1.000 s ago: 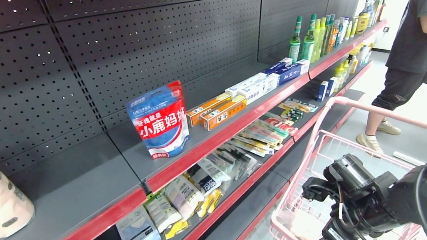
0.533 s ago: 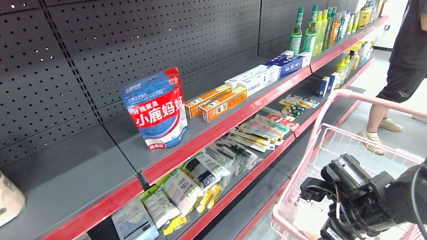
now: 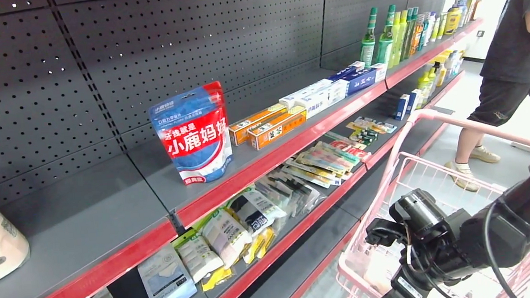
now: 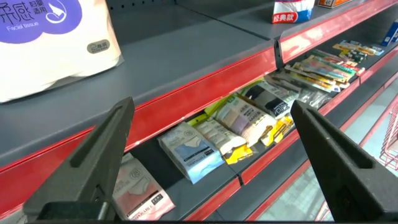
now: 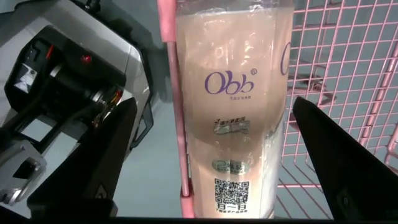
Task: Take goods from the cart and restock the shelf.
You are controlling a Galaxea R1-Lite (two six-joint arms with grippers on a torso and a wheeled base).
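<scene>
Shifting slightly leftward inside the pink cart, the right claw is spreading wide around the tissue pack, gripping nothing; a cart bar is running alongside the pack. The left claw is gaping empty before the shelf, near a white tissue bundle.

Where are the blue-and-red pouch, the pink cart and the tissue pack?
blue-and-red pouch [image 3: 194, 133], head view, front face.
pink cart [image 3: 423, 116], head view, handle corner.
tissue pack [image 5: 233, 124], right wrist view, wrapper front.
</scene>
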